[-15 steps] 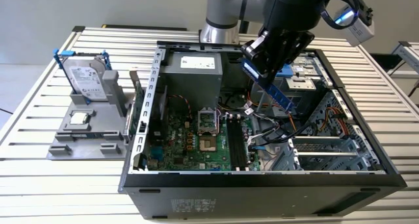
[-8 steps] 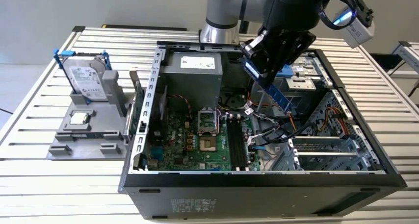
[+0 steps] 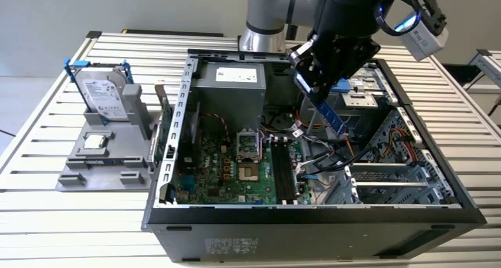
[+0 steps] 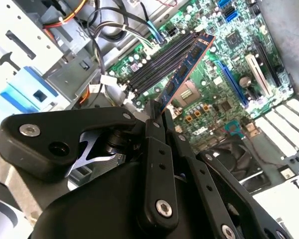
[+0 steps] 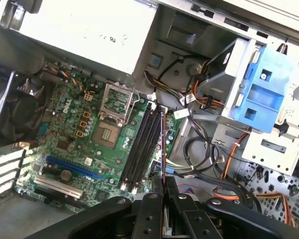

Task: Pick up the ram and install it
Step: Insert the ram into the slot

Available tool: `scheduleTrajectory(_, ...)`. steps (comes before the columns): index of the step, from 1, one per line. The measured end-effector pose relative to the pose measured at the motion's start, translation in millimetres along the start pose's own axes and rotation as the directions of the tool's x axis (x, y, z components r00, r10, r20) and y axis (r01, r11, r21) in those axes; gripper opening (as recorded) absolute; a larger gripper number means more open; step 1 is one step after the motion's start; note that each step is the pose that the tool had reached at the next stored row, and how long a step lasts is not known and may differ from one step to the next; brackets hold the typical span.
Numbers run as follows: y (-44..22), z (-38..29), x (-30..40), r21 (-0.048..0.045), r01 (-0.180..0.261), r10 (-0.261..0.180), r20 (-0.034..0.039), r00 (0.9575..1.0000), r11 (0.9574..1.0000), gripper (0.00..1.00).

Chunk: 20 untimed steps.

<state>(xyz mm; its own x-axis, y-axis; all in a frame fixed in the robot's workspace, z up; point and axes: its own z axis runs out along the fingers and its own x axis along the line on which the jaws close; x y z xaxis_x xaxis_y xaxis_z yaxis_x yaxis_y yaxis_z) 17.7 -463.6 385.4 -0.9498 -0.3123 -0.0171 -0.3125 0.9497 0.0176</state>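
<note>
**Ram held above the open case**

The end effector [image 3: 311,81] is clamped near the middle of the ram [image 3: 332,114]. This leaves both ends of the stick free, and it hangs tilted above the motherboard [image 3: 234,168]. In the first wrist view it runs parallel to the memory slots [image 5: 142,144], apparently for alignment, and is not yet seated.

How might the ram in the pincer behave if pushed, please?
Probably stiff: the ram juts straight from the pincer without sagging. Likely light, since a grip near the middle holds it above the motherboard. Thin, with small chips, it seems fragile; sideways force might crack it.
</note>
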Motion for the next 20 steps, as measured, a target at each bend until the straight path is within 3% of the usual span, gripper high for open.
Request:
scheduleTrajectory(6,0.0,0.0,0.0,0.0013,-0.081,0.081,0.0015,0.9967,0.9967,0.0)
scheduleTrajectory(11,0.0,0.0,0.0,0.0022,-0.14,0.14,0.0027,0.9901,0.9901,0.0)
scheduleTrajectory(20,0.0,1.1,0.0,0.0024,-0.144,0.144,0.0027,0.9896,0.9896,0.0)
